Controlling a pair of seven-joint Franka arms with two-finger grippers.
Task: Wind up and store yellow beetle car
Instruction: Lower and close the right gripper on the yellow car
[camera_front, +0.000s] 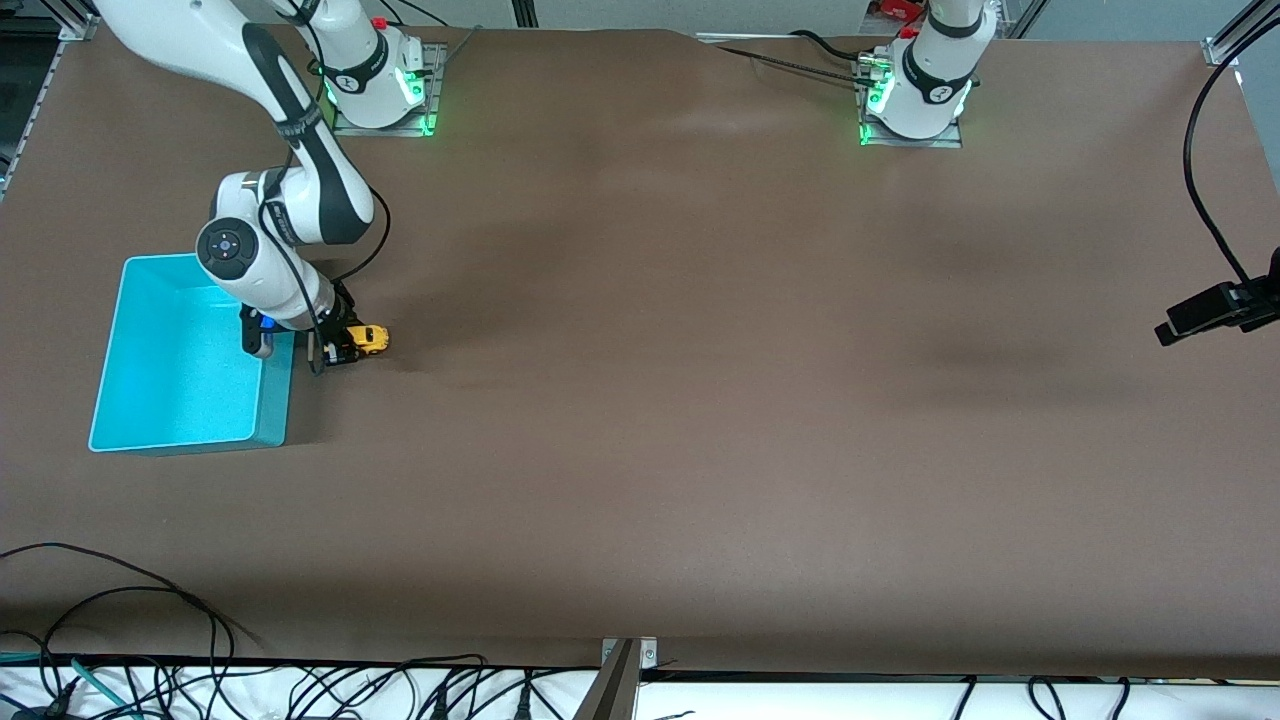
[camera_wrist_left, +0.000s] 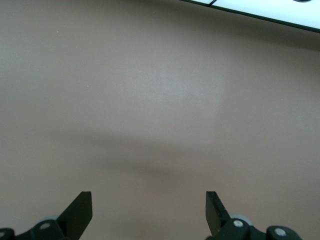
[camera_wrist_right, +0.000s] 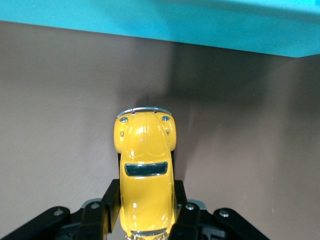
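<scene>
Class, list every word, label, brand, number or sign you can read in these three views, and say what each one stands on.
None can be read.
The yellow beetle car, held in the right gripper beside the turquoise bin, bears no lettering.
Small marks on the arms' bases are too small to read.
The left gripper, open over the bare table, shows no label.

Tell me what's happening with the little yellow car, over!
Right gripper shut on the yellow car, beside the blue bin. Left gripper open, waiting over bare table. Nothing between car and bin.
</scene>
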